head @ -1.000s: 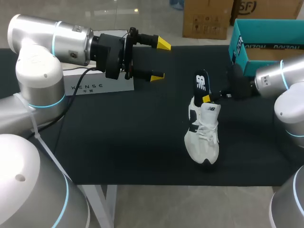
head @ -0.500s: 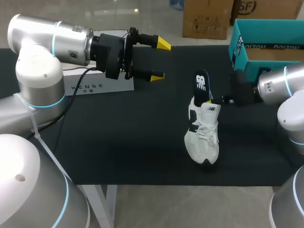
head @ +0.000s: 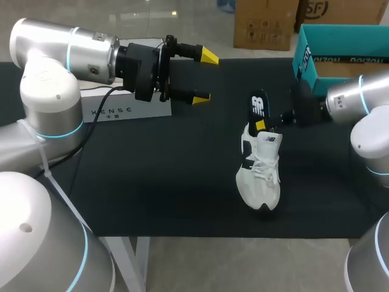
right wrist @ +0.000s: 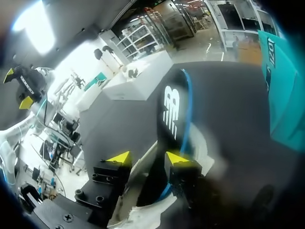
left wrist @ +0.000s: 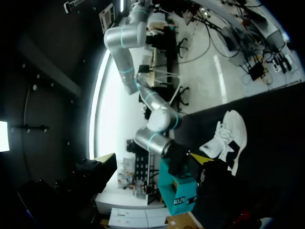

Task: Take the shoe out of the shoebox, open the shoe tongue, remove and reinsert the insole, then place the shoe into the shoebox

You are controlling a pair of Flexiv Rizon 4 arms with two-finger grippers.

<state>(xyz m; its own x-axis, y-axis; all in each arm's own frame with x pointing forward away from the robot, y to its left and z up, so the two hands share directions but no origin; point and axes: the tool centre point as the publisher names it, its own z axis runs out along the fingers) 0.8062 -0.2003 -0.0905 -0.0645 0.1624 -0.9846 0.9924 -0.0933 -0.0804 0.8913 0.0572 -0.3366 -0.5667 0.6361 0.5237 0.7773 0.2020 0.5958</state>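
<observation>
A white shoe (head: 260,173) with black side patches lies on the black table (head: 152,182), toe toward the front edge. A black insole (head: 259,107) with a white logo stands up out of its opening. My right gripper (head: 262,126) is at the insole's lower part, open. In the right wrist view the insole (right wrist: 174,109) runs down between the parted fingers of the right gripper (right wrist: 148,158), lying against one finger, with a gap to the other. My left gripper (head: 205,77) hangs open and empty above the table's back left. The teal shoebox (head: 340,58) stands at the back right.
A white flat box (head: 130,109) lies on the table under my left arm. In the left wrist view the shoe (left wrist: 229,139) and the teal shoebox (left wrist: 178,193) show far off. The right arm's body sits between shoe and shoebox.
My right gripper drew back to the right, then returned to the insole, and its fingers went from shut to parted. The insole still stands in the shoe. The left arm has not moved.
</observation>
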